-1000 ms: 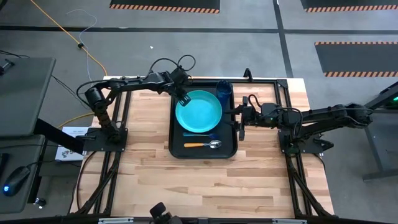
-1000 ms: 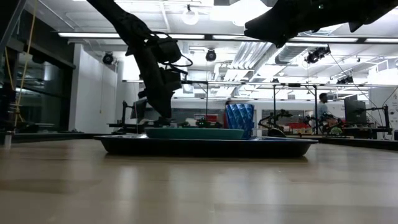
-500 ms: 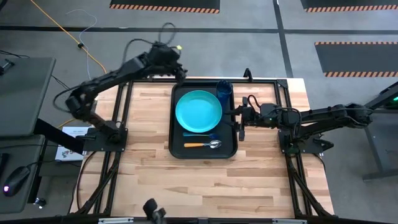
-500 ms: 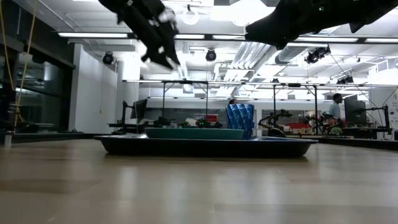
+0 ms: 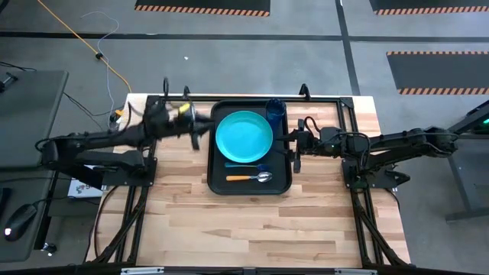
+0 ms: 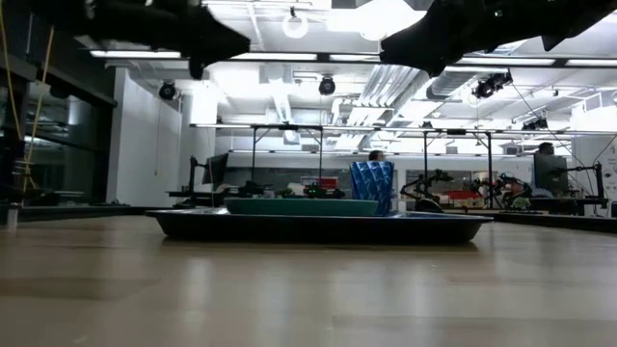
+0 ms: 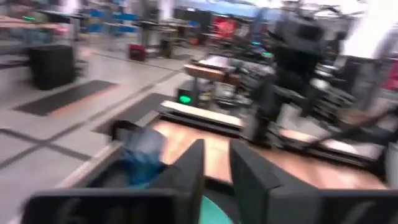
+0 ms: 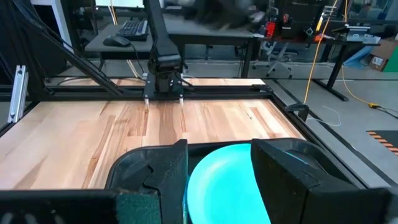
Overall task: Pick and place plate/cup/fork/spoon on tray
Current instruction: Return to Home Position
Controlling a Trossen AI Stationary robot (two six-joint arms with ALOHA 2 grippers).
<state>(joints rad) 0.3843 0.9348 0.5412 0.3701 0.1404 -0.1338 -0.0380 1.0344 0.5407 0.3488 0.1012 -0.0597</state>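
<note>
In the high view the left arm is held high across the left side of the table [image 5: 176, 214], with the left gripper [image 5: 195, 134] above the wood just beside the left rim of the tray [image 5: 212, 164], apart from it. The tray sits at the middle of the table's far half. The plate [image 5: 244, 136] lies flat in the far part of the tray. The fork [image 5: 246, 166] lies just nearward of the plate, and the spoon [image 5: 249, 177] lies beside the fork, closer to the near rim; both run crosswise. The cup [image 5: 276, 111] stands in the far right corner of the tray, close beside the plate. The right gripper [image 5: 293, 150] hovers over the right rim, pointing at the plate. The left wrist view shows the left fingers: a narrow gap separates them and nothing is held. The right wrist view shows the right fingers partly open and empty, with the plate seen beyond the gap. The low view shows the plate edge-on and the cup upright, both arms raised clear of the table. Fork and spoon are hidden behind the tray rim there. The left gripper is motion-blurred in the high view, and the left wrist view is smeared
</note>
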